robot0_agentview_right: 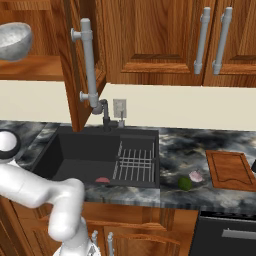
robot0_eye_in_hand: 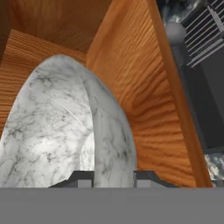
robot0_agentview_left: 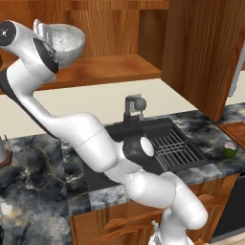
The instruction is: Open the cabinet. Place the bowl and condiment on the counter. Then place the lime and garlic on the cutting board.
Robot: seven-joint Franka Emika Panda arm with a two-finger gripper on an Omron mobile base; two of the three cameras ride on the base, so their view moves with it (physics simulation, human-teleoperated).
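With jaws pinched on the rim of the bowl [robot0_eye_in_hand: 65, 131], one finger inside & one outside, the gripper [robot0_eye_in_hand: 113, 177] holds it up at the open cabinet [robot0_agentview_left: 201, 52], above the shelf. Bowl sits tilted, w/ counter [robot0_agentview_left: 33, 177] well below & toward the base, so next move is prob. out then down.
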